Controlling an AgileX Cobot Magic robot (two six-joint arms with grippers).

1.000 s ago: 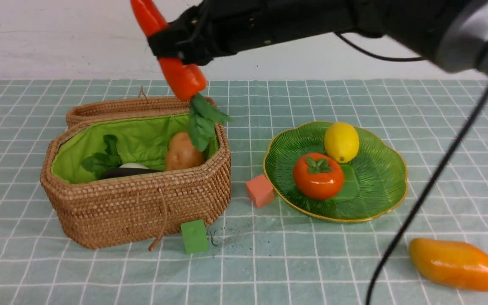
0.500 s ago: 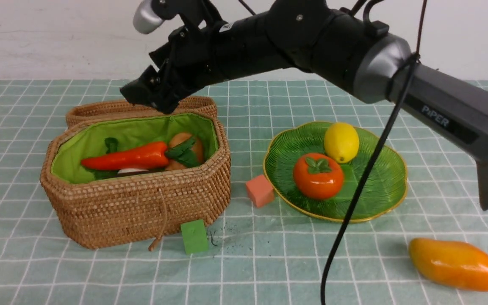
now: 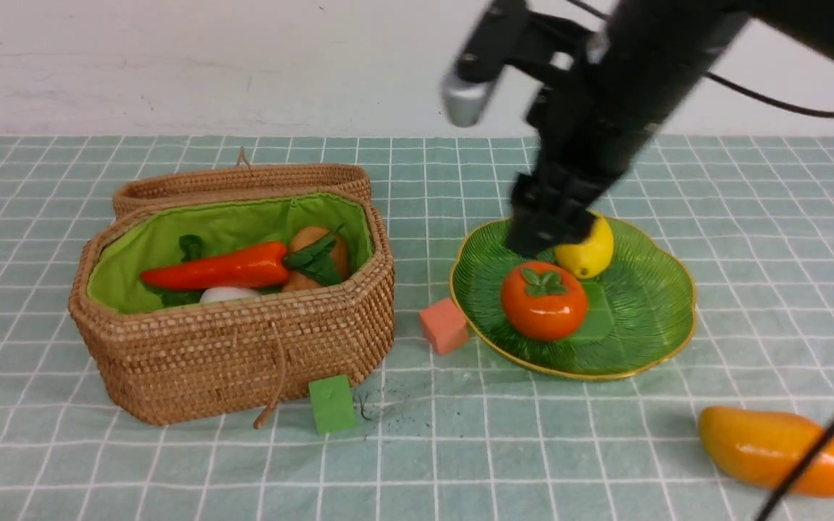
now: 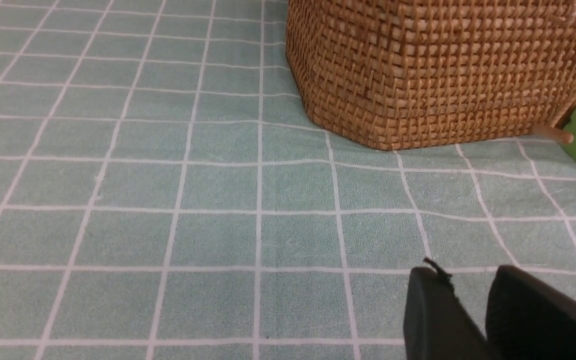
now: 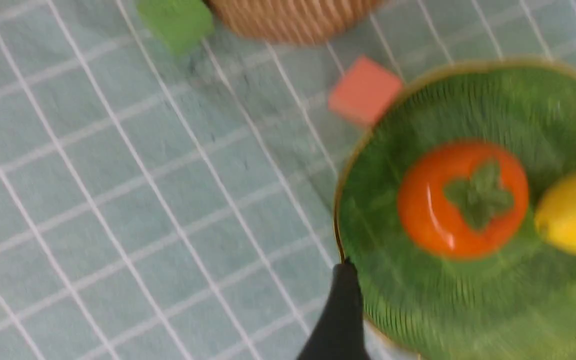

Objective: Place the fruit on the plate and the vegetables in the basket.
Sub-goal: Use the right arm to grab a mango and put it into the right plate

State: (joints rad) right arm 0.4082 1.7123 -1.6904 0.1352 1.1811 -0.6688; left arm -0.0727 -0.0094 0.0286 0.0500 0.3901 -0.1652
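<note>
Since the earlier frames the carrot (image 3: 218, 268) has left the right gripper (image 3: 544, 235) and now lies lengthwise in the basket (image 3: 236, 354), and the right arm has swung across from the basket to hang over the plate (image 3: 641, 318). In the right wrist view, that gripper's fingers (image 5: 340, 310) stand spread wide with nothing between them, above the near part of the plate. In the basket the carrot rests over the white radish (image 3: 229, 294), with the potato (image 3: 319, 250) beside its leafy end. On the plate the persimmon (image 3: 544, 300) sits just beside the lemon (image 3: 589, 250), which the arm partly covers. The mango (image 3: 779, 450) lies on the desk (image 3: 460, 449) well apart from the plate, nearer the camera. The left gripper (image 4: 470, 300) hovers low over the desk near the basket's corner, its fingers close together but not touching, empty. A pink cube (image 3: 444, 325) and a green cube (image 3: 331, 403) sit on the cloth.
</note>
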